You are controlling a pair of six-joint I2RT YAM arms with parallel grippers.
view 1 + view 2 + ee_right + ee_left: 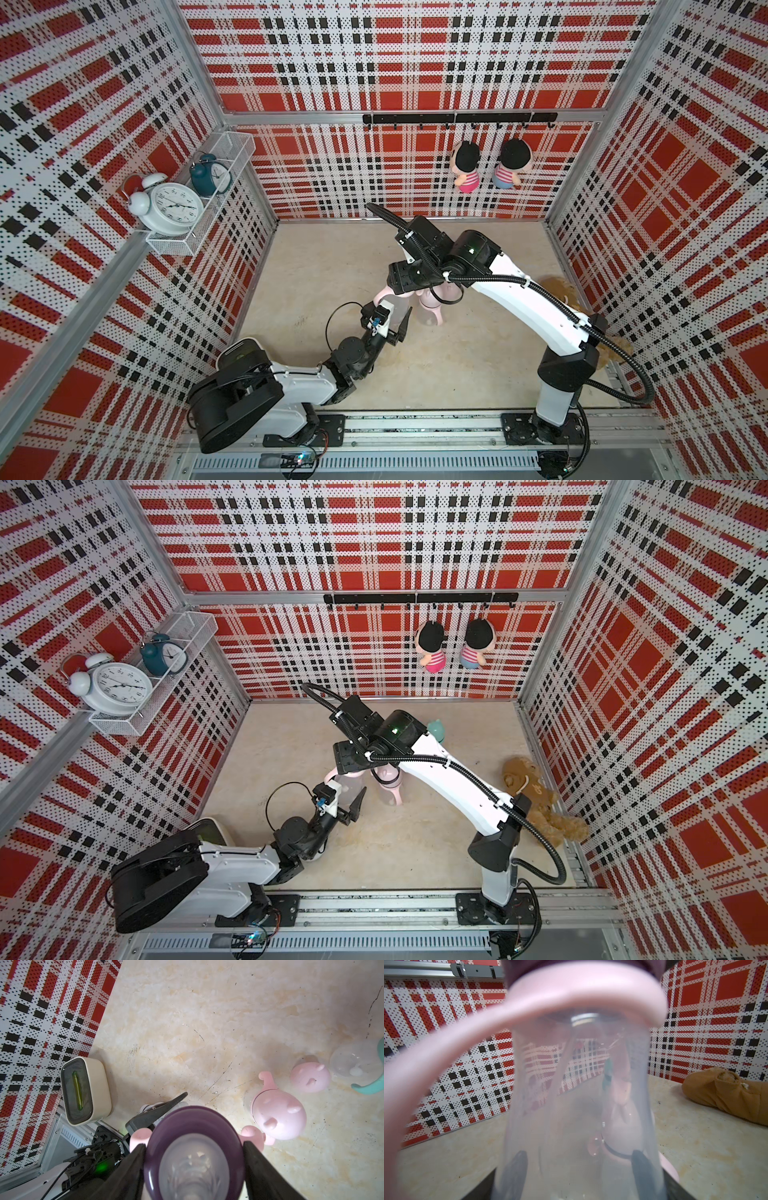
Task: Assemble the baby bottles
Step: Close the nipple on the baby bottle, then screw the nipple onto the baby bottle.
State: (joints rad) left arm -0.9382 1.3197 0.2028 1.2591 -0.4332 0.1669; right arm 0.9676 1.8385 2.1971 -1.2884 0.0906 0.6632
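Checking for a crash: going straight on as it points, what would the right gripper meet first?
Probably the pink handle ring on the clear bottle, just beyond the purple collar that the right gripper holds.

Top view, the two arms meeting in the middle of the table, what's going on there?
They are putting a baby bottle together. The left gripper is shut on a clear bottle that wears a pink handle ring, and the right gripper grips a purple nipple collar over its mouth. A capped pink bottle, another pink eared cap and a teal-handled piece sit on the table nearby.
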